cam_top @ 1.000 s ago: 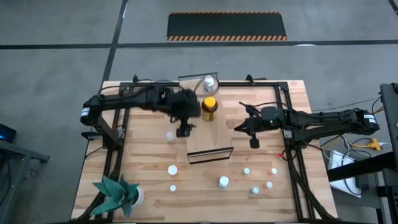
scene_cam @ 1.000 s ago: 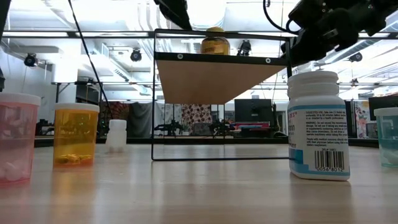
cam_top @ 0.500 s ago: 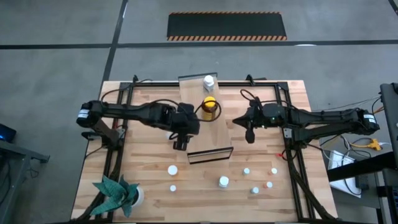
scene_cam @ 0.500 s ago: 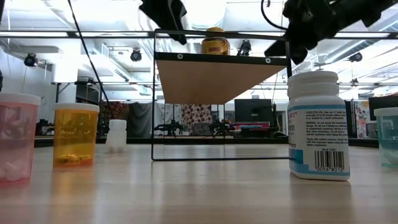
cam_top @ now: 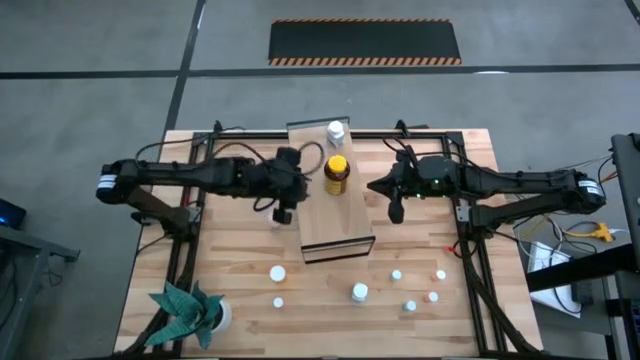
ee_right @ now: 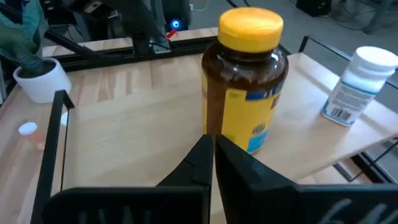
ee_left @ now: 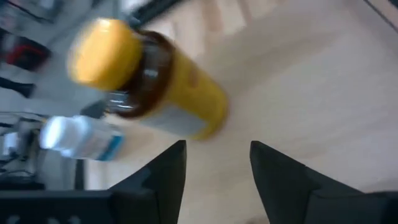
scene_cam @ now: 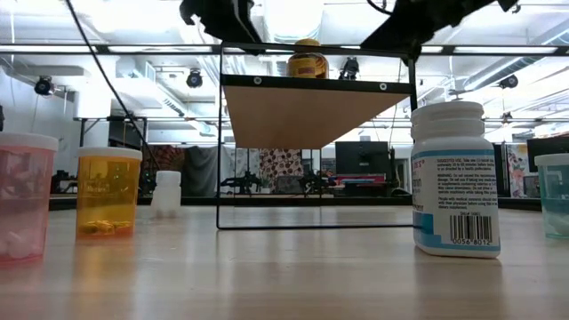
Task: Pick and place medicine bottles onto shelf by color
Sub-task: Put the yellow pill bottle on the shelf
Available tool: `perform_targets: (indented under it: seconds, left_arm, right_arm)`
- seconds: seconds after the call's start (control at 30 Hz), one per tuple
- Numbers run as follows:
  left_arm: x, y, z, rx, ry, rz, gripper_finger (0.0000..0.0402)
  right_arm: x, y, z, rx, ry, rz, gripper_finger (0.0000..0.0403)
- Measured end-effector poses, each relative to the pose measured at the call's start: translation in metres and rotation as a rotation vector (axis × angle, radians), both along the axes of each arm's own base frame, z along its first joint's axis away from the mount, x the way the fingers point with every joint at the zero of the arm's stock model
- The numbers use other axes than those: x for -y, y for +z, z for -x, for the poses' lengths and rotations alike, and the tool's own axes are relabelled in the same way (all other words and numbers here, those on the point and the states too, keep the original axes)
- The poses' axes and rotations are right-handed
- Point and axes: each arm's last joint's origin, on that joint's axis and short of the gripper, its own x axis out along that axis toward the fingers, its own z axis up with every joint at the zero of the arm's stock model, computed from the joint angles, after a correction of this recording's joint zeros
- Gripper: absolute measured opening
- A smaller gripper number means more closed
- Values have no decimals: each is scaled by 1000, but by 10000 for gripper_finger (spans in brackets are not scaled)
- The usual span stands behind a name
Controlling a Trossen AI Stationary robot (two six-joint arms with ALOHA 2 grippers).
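amber bottle upright on shelf between two empty grippers

the amber bottle (cam_top: 337,174) stands upright on the shelf (cam_top: 333,215), long axis vertical. the left gripper (cam_top: 281,208), fingers parted and empty, hangs just beside the shelf's left edge and is nearer. the right gripper (cam_top: 396,210), fingers together and empty, is farther right. since a second ago the right gripper has risen; bottle unmoved.

In the left wrist view the amber bottle (ee_left: 149,93) and the white bottle (ee_left: 78,138) beyond the left gripper (ee_left: 214,165) are smeared by motion blur, their labels unreadable. In the low view the pink bottle (scene_cam: 22,196) is cut by the picture's edge, as is a teal one (scene_cam: 555,191). Both arms leave past the top edge there, fingers in sight.
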Motion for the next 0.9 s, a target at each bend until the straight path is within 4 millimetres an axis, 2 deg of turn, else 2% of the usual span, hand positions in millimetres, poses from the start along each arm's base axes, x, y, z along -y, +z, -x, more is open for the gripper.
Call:
perform_targets:
  seconds: [0.2, 0.5, 0.7, 0.9]
  left_arm:
    - [-15, -1, 14, 149, 76, 18, 159]
    - [-32, -21, 6, 366, 182, -8, 159]
    - [-46, -44, -5, 344, 229, -13, 159]
    - [-50, -50, -18, 331, 208, -28, 159]
  right_arm:
    - [2, -2, -17, -17, -21, -50, 9]
    - [3, -32, -40, -99, -72, -139, 9]
    - [6, -42, -49, -119, -118, -132, 9]
    - [12, -38, -52, -120, -175, -88, 9]
